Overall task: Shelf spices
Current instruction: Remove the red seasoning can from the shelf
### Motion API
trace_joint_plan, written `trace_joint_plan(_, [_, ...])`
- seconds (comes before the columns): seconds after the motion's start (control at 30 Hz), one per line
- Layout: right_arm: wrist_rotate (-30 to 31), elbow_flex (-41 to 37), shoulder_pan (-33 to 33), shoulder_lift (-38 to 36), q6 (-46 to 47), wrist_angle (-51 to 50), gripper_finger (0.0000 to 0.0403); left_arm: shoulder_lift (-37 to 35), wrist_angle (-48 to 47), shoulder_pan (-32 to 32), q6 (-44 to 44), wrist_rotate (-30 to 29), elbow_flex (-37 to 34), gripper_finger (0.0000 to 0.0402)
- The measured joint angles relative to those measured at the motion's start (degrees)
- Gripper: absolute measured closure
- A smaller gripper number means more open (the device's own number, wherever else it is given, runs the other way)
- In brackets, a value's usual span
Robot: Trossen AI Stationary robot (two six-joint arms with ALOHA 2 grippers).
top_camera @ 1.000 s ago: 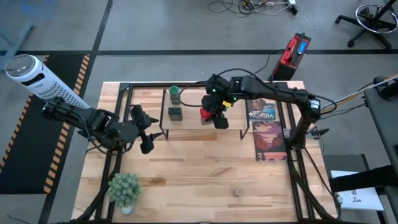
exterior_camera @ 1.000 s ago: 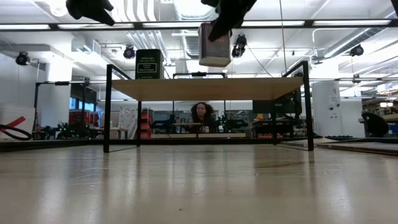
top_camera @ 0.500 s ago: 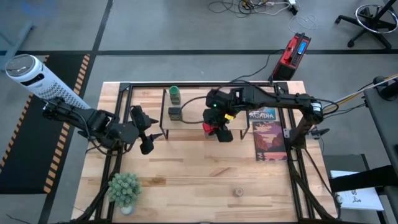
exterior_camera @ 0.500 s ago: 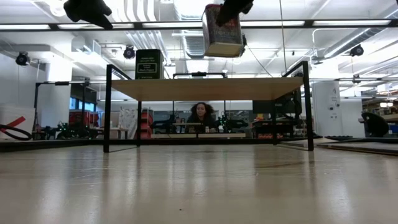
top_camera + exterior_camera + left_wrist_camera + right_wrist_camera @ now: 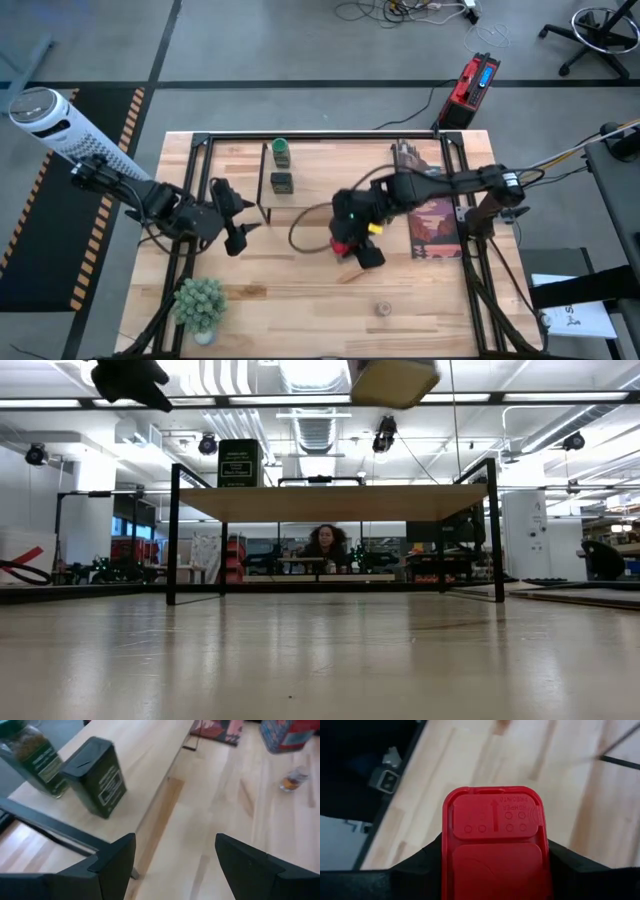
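The shelf [image 5: 320, 175] [image 5: 330, 502] stands at the table's far middle. On its left end stand the green-capped jar [image 5: 281, 152] [image 5: 35, 760] and the dark square tin [image 5: 281, 182] [image 5: 240, 463] [image 5: 95, 775]. My right gripper [image 5: 352, 238] is shut on the red square tin [image 5: 340, 232] [image 5: 495, 845] in the air, near of the shelf's front edge. The round tan jar [image 5: 382, 309] [image 5: 292, 777] stands on the table near its front edge. My left gripper [image 5: 232, 215] [image 5: 175, 865] is open and empty, left of the shelf. My right gripper pinches the red tin by two opposite side walls [image 5: 447, 860], one finger [image 5: 420, 865] on each side. The tin's red lid faces the wrist camera. The tin is lifted clear of shelf and table and is tilted, its underside [image 5: 395, 380] showing in the low view.
Two boxes [image 5: 430, 215] lie right of the shelf. A potted plant [image 5: 200, 300] stands at the near left corner. A black frame [image 5: 190, 250] rings the table. A cable loop [image 5: 305, 228] hangs by the right arm. A person [image 5: 325, 545] sits beyond the table.
My right gripper has gone from above the shelf toward the table's near edge, carrying the red tin clear of the shelf. The tin has tipped, so that its underside now faces the low camera.
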Motion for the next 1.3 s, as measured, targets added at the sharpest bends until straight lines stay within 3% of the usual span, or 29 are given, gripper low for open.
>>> trace_joint_plan(0.2, [2.91,-2.77,5.36,0.1,4.67,2.67,0.021,0.1,2.3,-1.71,-0.24,0.0,0.0,0.0138])
trace_joint_plan(0.6, [6.97,-16.79,12.64,0.33,17.79,21.46,0.021,0.15,5.83,-4.1,0.36,0.5,0.0,0.0138])
trace_joint_plan(1.0, [19.5,-26.71,21.58,0.33,33.01,36.11,0.0209,0.17,9.86,-4.15,6.7,-1.13,0.0,0.0138])
trace_joint_plan(1.3, [29.91,-28.22,25.43,0.33,38.94,36.78,0.0209,0.17,12.57,-4.13,11.34,-3.7,0.0,0.0138])
